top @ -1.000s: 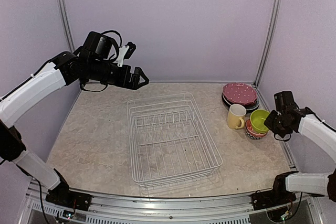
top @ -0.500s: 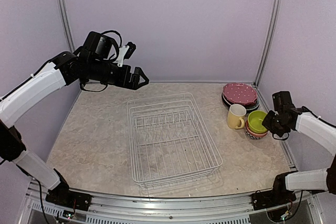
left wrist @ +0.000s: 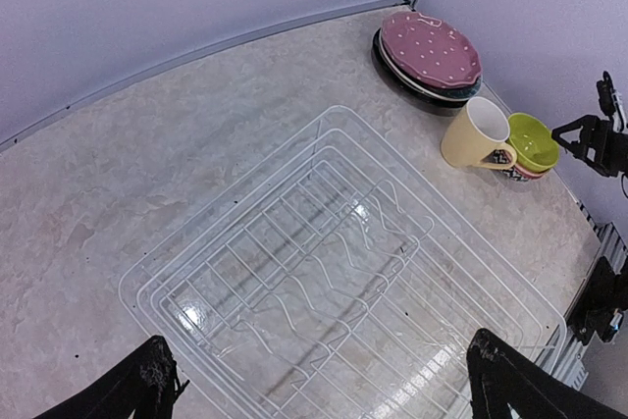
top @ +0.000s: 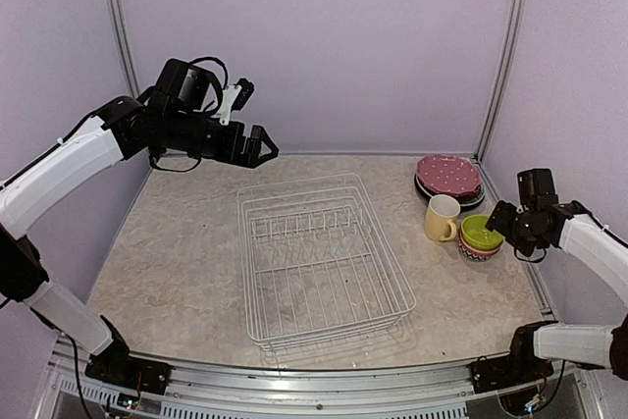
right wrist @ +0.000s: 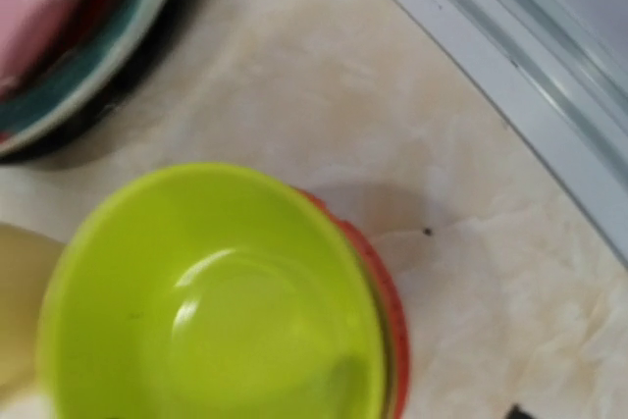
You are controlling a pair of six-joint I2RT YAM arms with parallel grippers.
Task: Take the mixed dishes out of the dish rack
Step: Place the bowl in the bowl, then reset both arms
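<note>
The white wire dish rack [top: 319,257] stands mid-table with nothing in it; the left wrist view looks down at a slant on this rack [left wrist: 334,282]. At the back right lie the stacked plates, a pink dotted one [top: 448,175] on top. In front of them stand the pale yellow mug [top: 441,217] and the lime green bowl [top: 481,232], nested in a red-rimmed bowl [right wrist: 378,282]. My right gripper [top: 498,223] is just right of that stack, open, with no finger on the lime bowl [right wrist: 211,301]. High over the rack's far left corner my left gripper [top: 263,149] hangs open and holds nothing.
Purple walls close the back and both sides. A metal post [top: 498,56] rises in the back right corner, close behind the plates. A grey rail [right wrist: 510,76] runs along the table's right edge, near the bowls.
My right gripper has opened and let go of the lime green bowl, which has settled lower into the red bowl. The gripper has drawn slightly right. The left arm has not moved.
</note>
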